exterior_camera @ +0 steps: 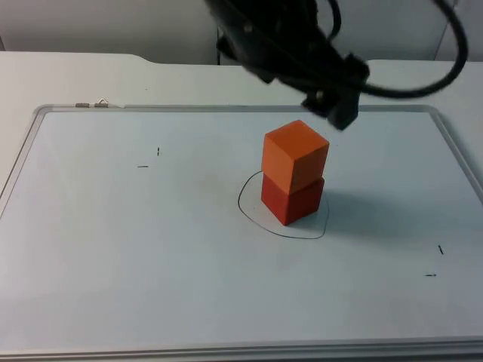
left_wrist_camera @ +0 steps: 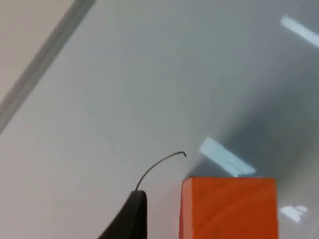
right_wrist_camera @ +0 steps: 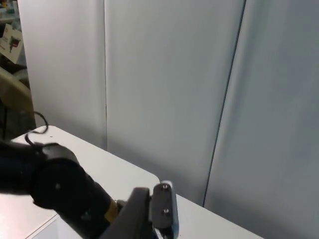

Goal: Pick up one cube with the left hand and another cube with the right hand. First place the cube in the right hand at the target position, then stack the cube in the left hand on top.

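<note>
Orange cube (exterior_camera: pixel 296 154) atop red cube (exterior_camera: pixel 293 200) in drawn outline (exterior_camera: pixel 249 215); left gripper (exterior_camera: pixel 336 109) just behind, fingers' state unclear.

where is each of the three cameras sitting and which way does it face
Top view: fixed above, looking down and forward at the orange cube stacked on the red cube inside the drawn outline on the whiteboard; a black arm reaches in, the left gripper just behind the stack.
Left wrist view: on the left arm, facing down at the board; one black fingertip shows.
Right wrist view: on the waiting right arm, facing the grey partition wall; the other arm shows.
Top and left wrist views share the orange cube and the outline.
</note>
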Controlling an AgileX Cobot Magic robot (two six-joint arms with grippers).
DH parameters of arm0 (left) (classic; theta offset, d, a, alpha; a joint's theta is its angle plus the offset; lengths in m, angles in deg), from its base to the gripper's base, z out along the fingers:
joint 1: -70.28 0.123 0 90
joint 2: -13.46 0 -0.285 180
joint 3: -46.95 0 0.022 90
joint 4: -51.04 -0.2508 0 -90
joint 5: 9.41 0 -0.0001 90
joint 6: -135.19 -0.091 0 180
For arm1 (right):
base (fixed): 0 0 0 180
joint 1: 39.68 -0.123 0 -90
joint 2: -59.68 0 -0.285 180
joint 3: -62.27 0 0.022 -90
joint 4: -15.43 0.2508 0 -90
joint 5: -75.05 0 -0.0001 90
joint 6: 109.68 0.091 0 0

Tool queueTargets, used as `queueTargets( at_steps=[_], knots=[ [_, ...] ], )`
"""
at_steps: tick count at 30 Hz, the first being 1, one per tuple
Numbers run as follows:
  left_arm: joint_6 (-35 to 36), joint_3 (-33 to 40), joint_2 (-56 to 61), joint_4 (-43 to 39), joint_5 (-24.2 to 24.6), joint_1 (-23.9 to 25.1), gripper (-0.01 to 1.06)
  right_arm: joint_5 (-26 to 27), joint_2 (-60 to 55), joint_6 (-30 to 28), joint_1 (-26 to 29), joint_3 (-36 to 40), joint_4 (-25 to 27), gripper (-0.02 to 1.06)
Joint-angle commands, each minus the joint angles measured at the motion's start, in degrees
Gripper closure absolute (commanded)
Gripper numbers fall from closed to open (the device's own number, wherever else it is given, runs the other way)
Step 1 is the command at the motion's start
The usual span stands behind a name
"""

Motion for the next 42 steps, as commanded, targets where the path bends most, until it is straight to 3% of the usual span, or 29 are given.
queueTargets(
  at_steps=[1, 10, 13, 23, 26, 30, 33, 36, 41, 42],
  knots=[
    [0.36, -0.37, 5.35, 0.52, 2.04, -0.20, 0.00, 0.63, 0.22, -0.32, -0.22, 0.12, -0.26, 0.07],
    [0.36, -0.37, 20.80, 1.46, 10.73, -0.53, 0.00, 0.63, 0.22, -0.32, -0.22, 0.12, -0.26, 0.07],
    [0.36, -0.37, 27.13, -0.77, 16.52, -0.53, 0.00, 0.25, 0.22, -0.32, -0.22, 0.12, -0.26, 0.07],
    [-0.41, -0.17, 41.65, -1.15, 24.18, -0.53, 0.00, -1.64, 0.22, -0.45, -0.22, 0.12, 0.65, 0.07],
    [-0.41, 2.46, 45.81, -1.15, 24.29, -0.53, 0.00, -2.34, 0.22, -4.38, -0.22, 0.12, 4.27, 0.07],
    [-0.41, 12.50, 54.92, -1.15, 21.78, -0.53, 0.00, -4.56, 0.22, -14.46, -0.22, 0.12, 13.89, 0.07],
    [-0.19, 18.10, 60.15, -1.15, 19.23, -0.53, 0.00, -6.54, 0.22, -17.70, -0.22, 0.12, 17.64, 0.07],
    [2.83, 26.48, 69.03, -1.36, 15.34, -0.53, 0.00, -8.90, 0.22, -18.37, -0.22, 0.12, 18.58, 0.07],
    [6.02, 32.23, 77.08, -1.93, 15.06, -0.53, 0.00, -9.83, 0.22, -19.39, -0.22, 0.12, 18.58, 0.07],
    [9.27, 34.39, 81.06, -3.10, 15.16, -0.53, 0.00, -9.82, 0.22, -19.52, -0.22, 0.12, 18.46, 0.07]
  ],
)
